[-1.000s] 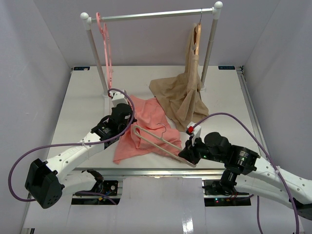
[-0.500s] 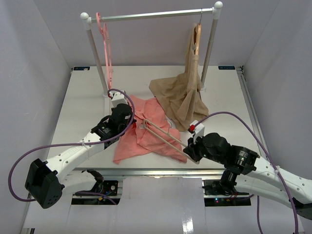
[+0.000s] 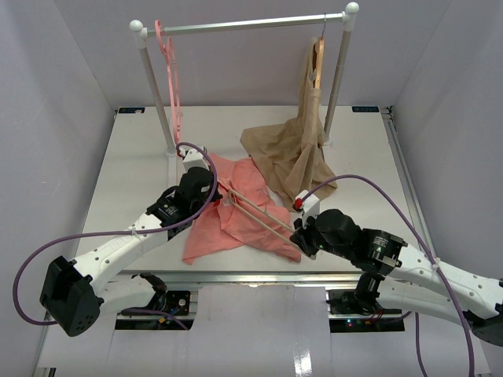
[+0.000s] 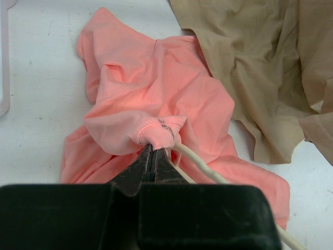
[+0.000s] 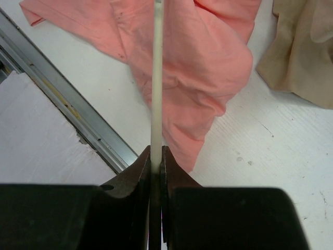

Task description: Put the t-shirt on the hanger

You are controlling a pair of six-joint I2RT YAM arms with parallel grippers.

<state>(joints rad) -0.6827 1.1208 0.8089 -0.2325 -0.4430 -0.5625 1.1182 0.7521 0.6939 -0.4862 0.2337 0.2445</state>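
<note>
Both closed | left fingers [image 4: 148, 162] pinch t-shirt [image 4: 156, 88] collar | right fingers [image 5: 165, 162] clamp hanger [image 5: 157, 78] bar

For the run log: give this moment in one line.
left gripper: shut on t-shirt | right gripper: shut on hanger | t-shirt not yet hung

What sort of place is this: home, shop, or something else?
Probably a lab test cell: plain walls enclose a white table, a clothes rail stands on it, and a left arm and right arm are bolted at its near edge.
</note>
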